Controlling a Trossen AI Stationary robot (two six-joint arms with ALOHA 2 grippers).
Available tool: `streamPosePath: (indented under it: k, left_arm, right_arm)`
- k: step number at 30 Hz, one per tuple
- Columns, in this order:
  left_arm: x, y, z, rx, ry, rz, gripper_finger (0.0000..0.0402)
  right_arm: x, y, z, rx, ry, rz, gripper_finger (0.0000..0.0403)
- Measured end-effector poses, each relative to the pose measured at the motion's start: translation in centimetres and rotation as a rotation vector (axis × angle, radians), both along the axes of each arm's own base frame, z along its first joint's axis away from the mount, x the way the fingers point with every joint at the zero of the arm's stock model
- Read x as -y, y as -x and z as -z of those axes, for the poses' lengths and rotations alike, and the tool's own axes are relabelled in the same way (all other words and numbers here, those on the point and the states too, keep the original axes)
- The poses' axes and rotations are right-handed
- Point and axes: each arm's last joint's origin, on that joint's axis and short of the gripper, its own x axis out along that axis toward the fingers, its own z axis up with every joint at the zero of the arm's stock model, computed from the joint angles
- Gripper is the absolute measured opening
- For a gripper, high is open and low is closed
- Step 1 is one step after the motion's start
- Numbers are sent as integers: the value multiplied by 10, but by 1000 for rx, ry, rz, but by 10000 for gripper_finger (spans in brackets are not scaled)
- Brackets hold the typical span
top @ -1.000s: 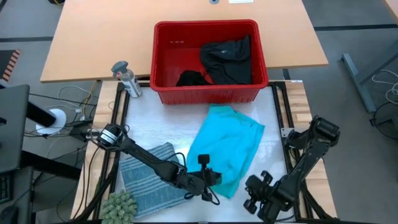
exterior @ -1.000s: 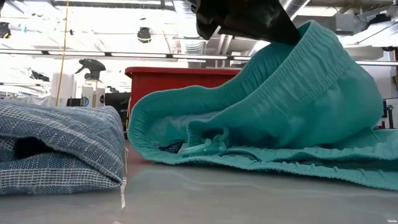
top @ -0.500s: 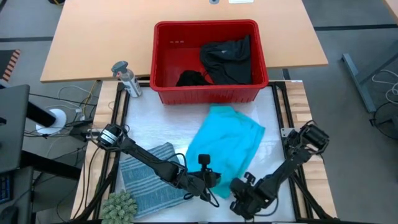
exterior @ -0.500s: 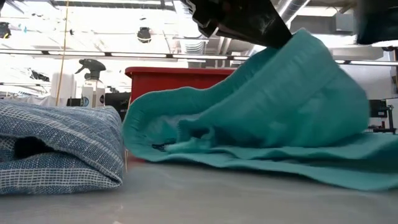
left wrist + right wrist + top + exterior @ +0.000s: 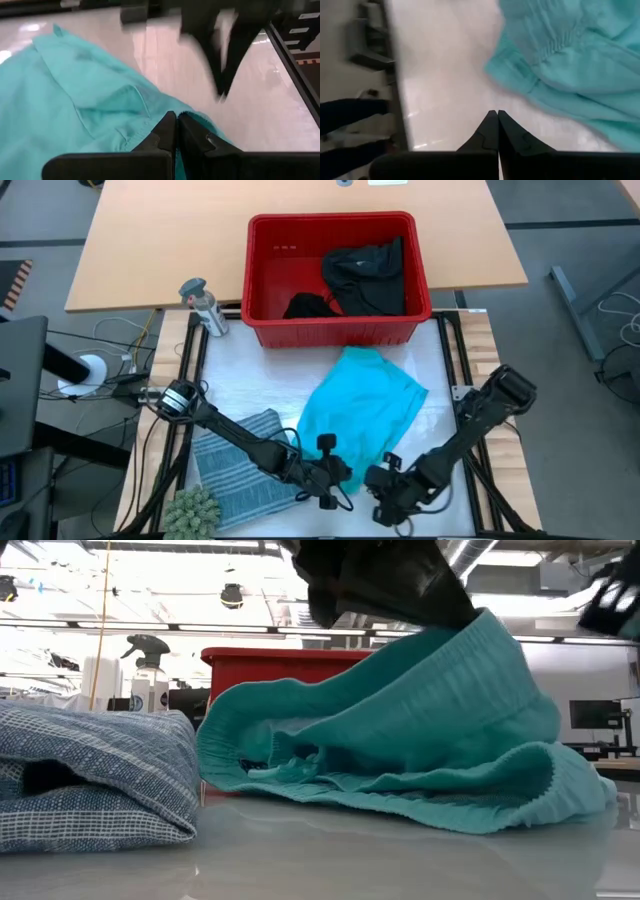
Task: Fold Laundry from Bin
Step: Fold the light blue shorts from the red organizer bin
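The turquoise garment (image 5: 362, 412), soft with a ribbed, gathered waistband, lies rumpled on your glossy white table (image 5: 440, 370) before the red plastic bin (image 5: 265, 280). Your left gripper (image 5: 176, 131) pinches its edge; your right gripper (image 5: 497, 130) is closed on nothing, just beside it.

Bright, even overhead light; ceiling strip lamps (image 5: 200, 630) visible in low view. Soft glare on white tabletop (image 5: 240, 395) beyond left gripper (image 5: 335, 485). Shadows faint. Other arm ahead of left gripper (image 5: 220, 45) motion-blurred in left wrist view. Right wrist view soft overall; turquoise garment (image 5: 570, 65) smeared.
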Motion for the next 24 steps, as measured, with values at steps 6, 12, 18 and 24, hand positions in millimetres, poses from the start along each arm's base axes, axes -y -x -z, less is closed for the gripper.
streamPosePath:
  k: [6,12,18,24]
  left_arm:
    - [0,4,9,-28,67,-41,0]
    - [5,-1,23,-5,112,-41,0]
    - [11,-4,42,-39,160,3,0]
    - [11,-2,47,-89,191,3,0]
  right_arm:
    - [5,29,-41,71,16,-16,20]
    - [27,26,-47,148,173,127,19]
    - [30,4,-11,64,238,129,18]
    - [23,-8,27,-54,226,99,17]
